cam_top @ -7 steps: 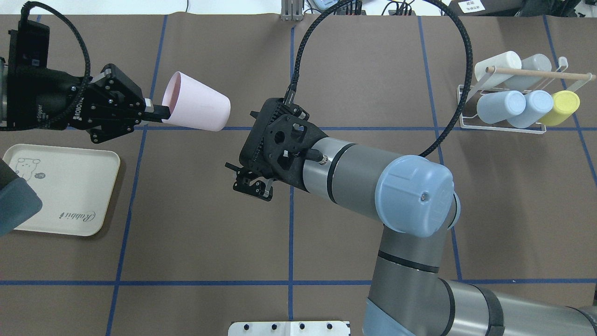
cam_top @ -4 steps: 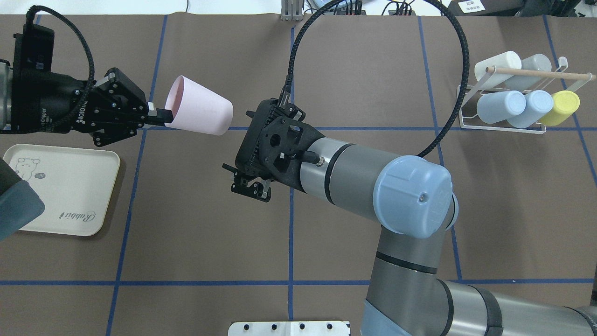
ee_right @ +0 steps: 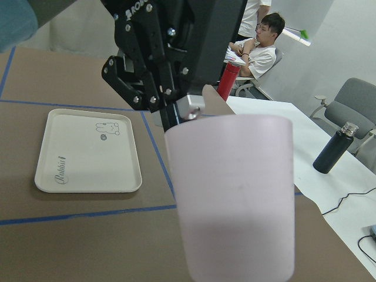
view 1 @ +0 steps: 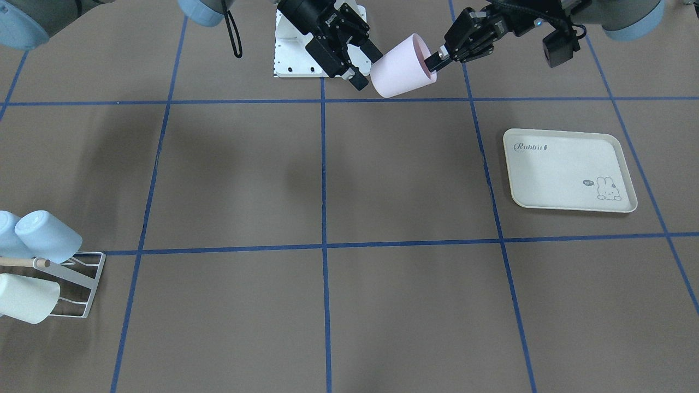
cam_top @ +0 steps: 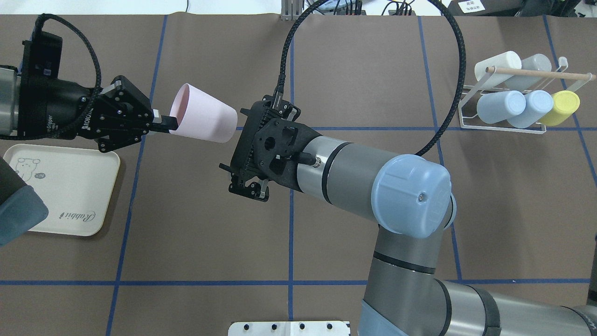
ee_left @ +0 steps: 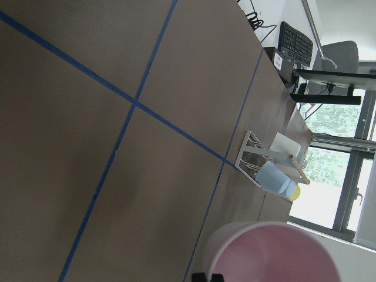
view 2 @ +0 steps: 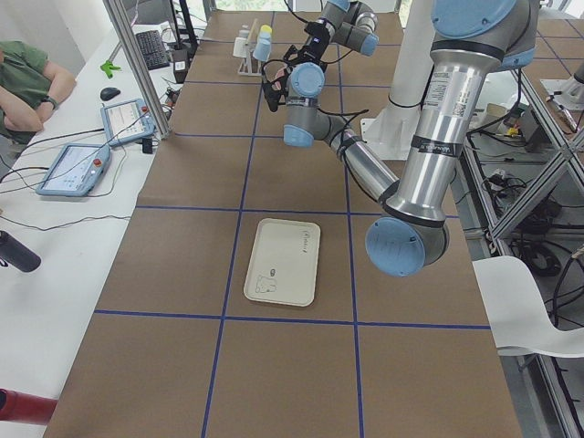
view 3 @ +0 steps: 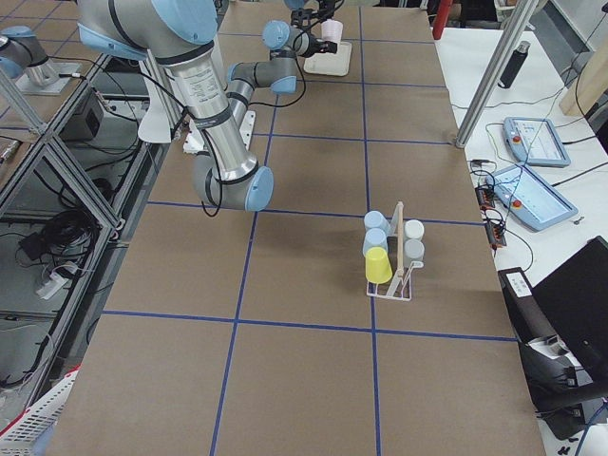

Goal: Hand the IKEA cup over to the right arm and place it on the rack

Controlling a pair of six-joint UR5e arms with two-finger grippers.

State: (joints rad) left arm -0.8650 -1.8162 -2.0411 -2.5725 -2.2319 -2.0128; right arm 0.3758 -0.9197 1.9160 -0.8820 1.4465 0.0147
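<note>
Pink cup [cam_top: 201, 119] hangs above brown table [cam_top: 186, 233] gridded with blue tape [cam_top: 290, 242].

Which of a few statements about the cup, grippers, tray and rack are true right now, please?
The left gripper holds the pink cup by its rim. True.
The right gripper is shut on the pink cup. False: its jaws stand open by the cup's base.
The rack holds a yellow cup. True.
The tray lies beside the rack. False: it lies at the table's other end, near the left gripper.
</note>
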